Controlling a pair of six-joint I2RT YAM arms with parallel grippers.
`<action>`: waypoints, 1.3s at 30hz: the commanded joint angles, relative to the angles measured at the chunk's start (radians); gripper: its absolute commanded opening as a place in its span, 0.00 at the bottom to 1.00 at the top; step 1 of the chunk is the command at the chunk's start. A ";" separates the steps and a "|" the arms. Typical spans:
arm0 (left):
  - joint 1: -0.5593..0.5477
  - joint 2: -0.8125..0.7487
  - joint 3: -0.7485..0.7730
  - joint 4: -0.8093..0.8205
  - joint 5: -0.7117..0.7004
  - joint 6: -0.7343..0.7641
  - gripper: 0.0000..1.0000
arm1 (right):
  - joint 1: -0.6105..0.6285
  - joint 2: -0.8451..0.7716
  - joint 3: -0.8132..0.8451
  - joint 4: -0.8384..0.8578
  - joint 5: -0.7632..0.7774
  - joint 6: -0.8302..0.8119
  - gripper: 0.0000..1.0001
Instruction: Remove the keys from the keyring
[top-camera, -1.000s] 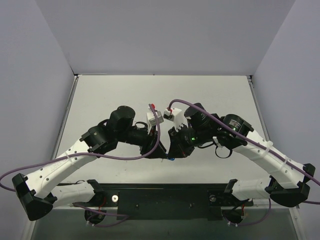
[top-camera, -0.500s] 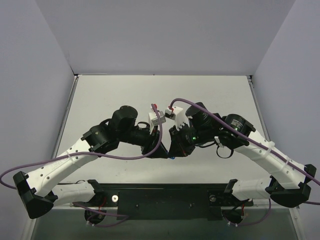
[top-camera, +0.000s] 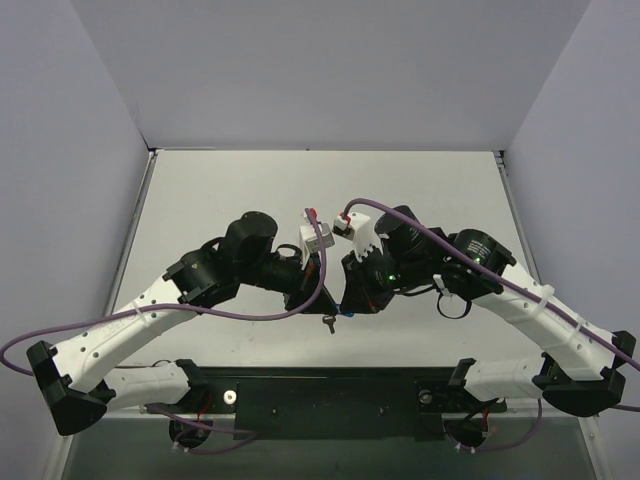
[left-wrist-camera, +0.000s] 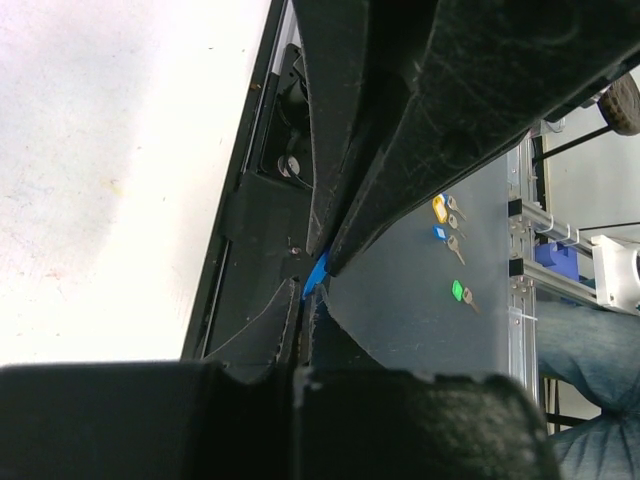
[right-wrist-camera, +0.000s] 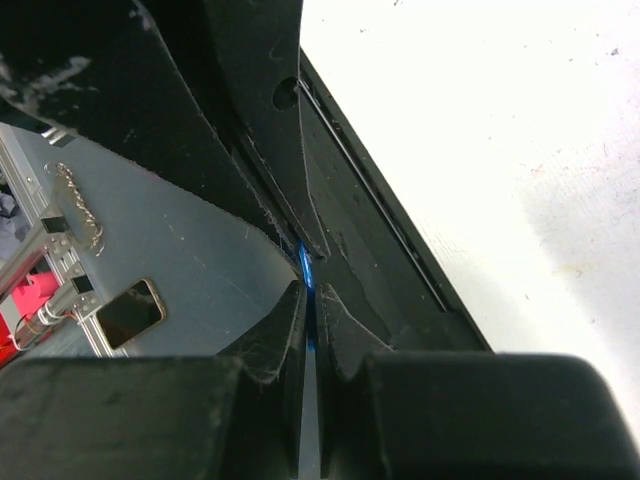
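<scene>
My two grippers meet tip to tip over the table's near middle. The right gripper (top-camera: 347, 303) (right-wrist-camera: 312, 292) is shut on the keyring, whose blue tag (right-wrist-camera: 307, 262) (left-wrist-camera: 316, 274) shows as a thin sliver between its fingers. In the left wrist view, the left gripper (top-camera: 322, 302) (left-wrist-camera: 303, 302) is shut, its tips right against the tag's lower edge. Whether it pinches the tag or the ring is hidden. A small dark key (top-camera: 328, 322) shows just below the two grippers in the top view. It hangs above the table.
The white table (top-camera: 250, 190) stretches behind both arms, with the black base rail (top-camera: 330, 390) close in front. Beyond the table edge, on a lower grey surface, lie a yellow tag (left-wrist-camera: 439, 208), another blue tag (left-wrist-camera: 438, 232) and a green tag (left-wrist-camera: 457, 291), each with a key.
The left gripper has closed from open to shut beside the right gripper's tips. The small key now shows more plainly below them. The right gripper stayed shut on the tag.
</scene>
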 joint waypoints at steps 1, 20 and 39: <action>-0.012 -0.015 0.026 0.063 -0.022 -0.012 0.00 | 0.012 -0.018 0.027 0.072 0.001 0.031 0.00; -0.009 -0.096 0.004 0.292 -0.241 -0.280 0.00 | -0.027 -0.231 -0.126 0.458 0.190 0.191 0.72; -0.001 -0.217 -0.080 0.691 -0.491 -0.647 0.00 | -0.120 -0.448 -0.496 1.214 0.119 0.558 0.59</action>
